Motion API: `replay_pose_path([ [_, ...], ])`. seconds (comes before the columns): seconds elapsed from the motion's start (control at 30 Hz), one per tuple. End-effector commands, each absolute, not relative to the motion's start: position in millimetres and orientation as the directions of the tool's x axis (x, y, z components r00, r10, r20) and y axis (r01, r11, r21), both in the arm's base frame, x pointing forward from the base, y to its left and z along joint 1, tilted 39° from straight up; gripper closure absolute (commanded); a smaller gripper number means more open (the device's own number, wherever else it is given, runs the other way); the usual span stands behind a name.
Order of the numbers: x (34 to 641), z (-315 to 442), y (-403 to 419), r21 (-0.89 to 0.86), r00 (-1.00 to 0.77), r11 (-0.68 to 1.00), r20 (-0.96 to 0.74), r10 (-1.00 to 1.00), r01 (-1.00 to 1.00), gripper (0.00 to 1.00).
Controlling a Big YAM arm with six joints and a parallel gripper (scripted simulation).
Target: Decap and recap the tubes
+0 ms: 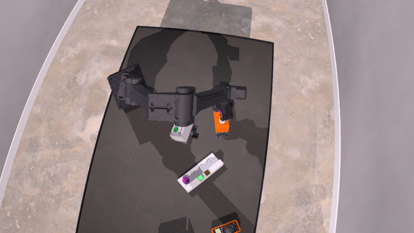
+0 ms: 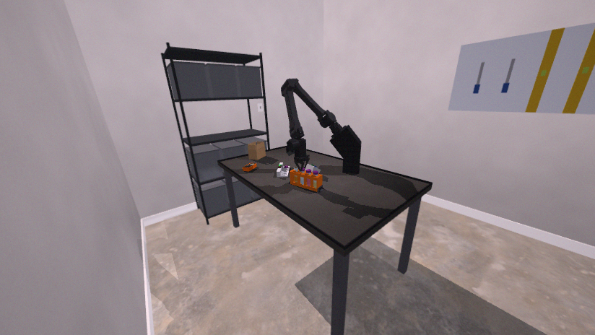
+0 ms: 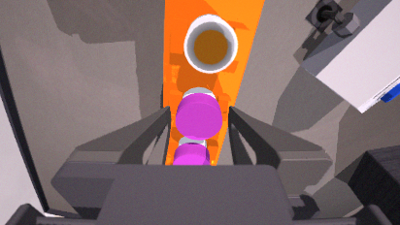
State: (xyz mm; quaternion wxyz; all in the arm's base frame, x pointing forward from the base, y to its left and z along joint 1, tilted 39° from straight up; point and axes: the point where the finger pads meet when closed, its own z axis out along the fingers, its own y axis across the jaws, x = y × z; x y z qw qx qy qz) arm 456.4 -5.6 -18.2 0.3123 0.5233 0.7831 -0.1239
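Observation:
The orange decapping station (image 1: 221, 128) (image 2: 305, 187) (image 3: 248, 15) holds the tubes. My gripper (image 2: 302, 167) (image 3: 199, 112) is open, with its fingers on either side of the magenta cap of tube 3 (image 3: 199, 118) and gaps beside it. That cap sits on its tube. Tube 4 (image 1: 222, 119) (image 3: 211, 47) is uncapped, amber liquid inside. The caps of tube 2 (image 2: 308, 171) (image 3: 191, 155) and tube 1 (image 2: 315, 172) are on. On the white cap tray (image 1: 188, 187), a purple cap (image 1: 185, 180) sits in nest 4. The green lamp (image 1: 200, 177) is lit; the amber lamp (image 1: 207, 172) is dark.
The key housing (image 1: 181, 137) (image 3: 359, 63) stands between the arm's base and the station, with the green READY key (image 1: 176, 129) and blue CYCLE key (image 3: 390, 93). A multimeter (image 1: 228, 228) (image 2: 249, 167) and a cardboard box (image 2: 256, 150) lie farther off.

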Motion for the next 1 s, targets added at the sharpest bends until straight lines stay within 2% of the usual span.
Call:
replay_pose_path([
  [0.0,462.5,-21.3,-0.1,-0.035,-0.495,0.614,-0.629,0.600,0.788,0.51],
  [0.07,462.5,-21.2,0.0,-0.087,-0.559,0.662,-0.624,0.547,0.745,0.51],
  [0.17,461.8,-15.2,-2.2,-0.087,-0.559,0.665,-0.628,0.541,0.742,0.51],
  [0.23,462.6,-21.2,0.0,-0.196,-0.682,0.748,-0.598,0.421,0.634,0.51],
  [0.4,461.9,-15.2,-2.2,-0.288,-0.771,0.805,-0.565,0.294,0.518,0.51],
  [0.5,462.7,-21.2,0.0,-0.378,-0.850,0.844,-0.503,0.157,0.380,0.51],
  [0.63,462.7,-21.2,0.0,-0.457,-0.901,0.858,-0.433,0.014,0.233,0.51],
  [0.73,462.7,-21.2,-0.1,-0.463,-0.904,0.859,-0.427,0.002,0.220,0.51],
  [0.8,462.7,-21.2,0.0,-0.526,-0.928,0.847,-0.345,-0.139,0.069,0.51],
  [0.97,462.7,-21.2,-0.1,-0.577,-0.927,0.812,-0.252,-0.279,-0.088,0.51],
])
